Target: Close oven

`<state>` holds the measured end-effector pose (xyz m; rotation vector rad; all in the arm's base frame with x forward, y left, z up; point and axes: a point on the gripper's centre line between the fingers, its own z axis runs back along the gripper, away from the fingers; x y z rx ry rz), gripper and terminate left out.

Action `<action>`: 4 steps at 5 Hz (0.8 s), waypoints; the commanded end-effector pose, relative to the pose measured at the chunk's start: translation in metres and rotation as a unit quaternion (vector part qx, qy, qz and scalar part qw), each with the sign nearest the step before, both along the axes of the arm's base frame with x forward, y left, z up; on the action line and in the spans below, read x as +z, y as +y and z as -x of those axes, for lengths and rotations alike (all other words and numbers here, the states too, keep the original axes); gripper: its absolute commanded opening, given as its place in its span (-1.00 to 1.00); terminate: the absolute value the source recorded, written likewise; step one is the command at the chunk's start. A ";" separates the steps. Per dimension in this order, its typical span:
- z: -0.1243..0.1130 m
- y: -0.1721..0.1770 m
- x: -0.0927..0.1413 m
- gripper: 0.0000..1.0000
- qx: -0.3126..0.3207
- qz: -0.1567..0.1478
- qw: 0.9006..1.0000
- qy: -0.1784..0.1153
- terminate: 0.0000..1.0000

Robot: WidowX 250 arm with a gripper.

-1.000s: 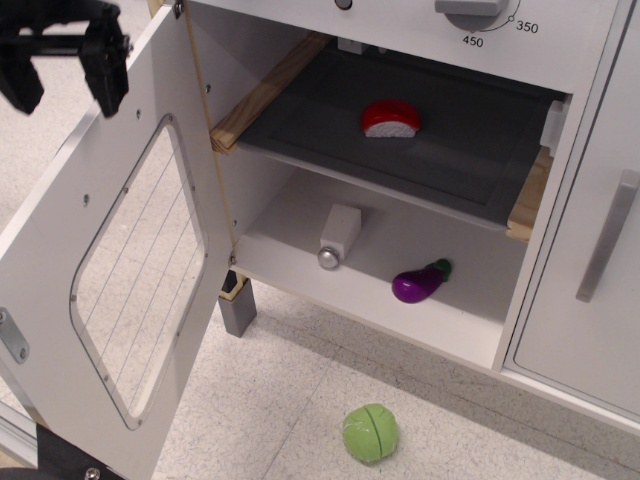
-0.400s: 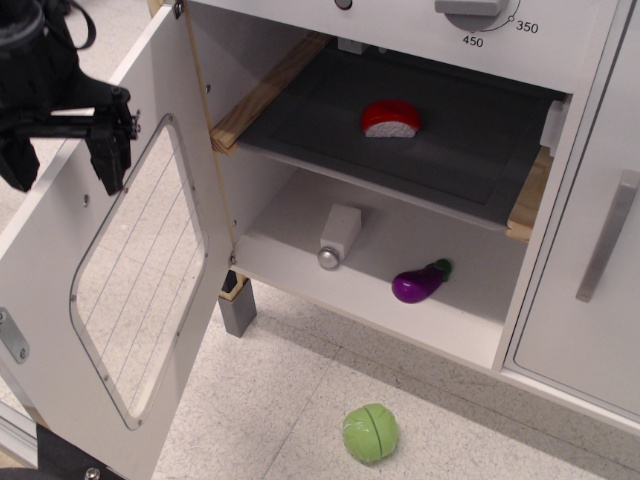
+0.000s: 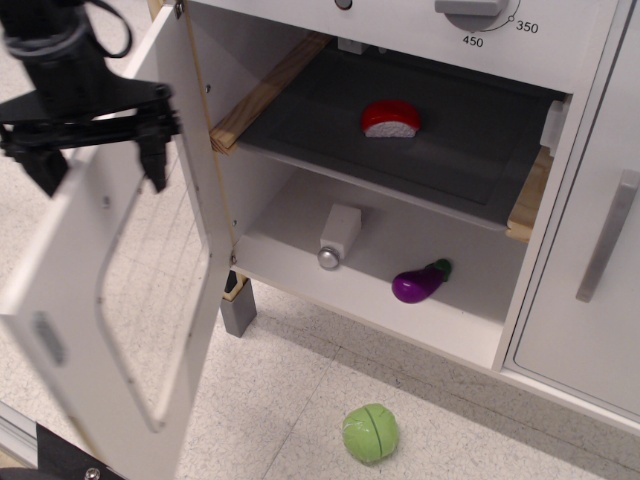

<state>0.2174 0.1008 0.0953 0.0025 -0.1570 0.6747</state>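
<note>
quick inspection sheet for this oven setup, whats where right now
surface: speckled light floor, green ball-shaped toy lying on it
job's things: oven open, its door swung out at the left
clutter: red and white toy on dark shelf; white canister and purple eggplant on oven floor
grippers: gripper open, fingers straddling the door's upper part
cables: black cable looped on the arm
surroundings: white cabinet door at right, temperature dial above

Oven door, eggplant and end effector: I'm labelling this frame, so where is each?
Oven door (image 3: 70, 300), main camera view, on its white lower frame.
Eggplant (image 3: 418, 284), main camera view, on its purple body.
End effector (image 3: 98, 165), main camera view, midway between its fingertips.
</note>
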 end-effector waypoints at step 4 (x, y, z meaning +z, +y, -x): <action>-0.117 -0.082 -0.001 1.00 0.201 0.012 0.979 -0.018 -1.00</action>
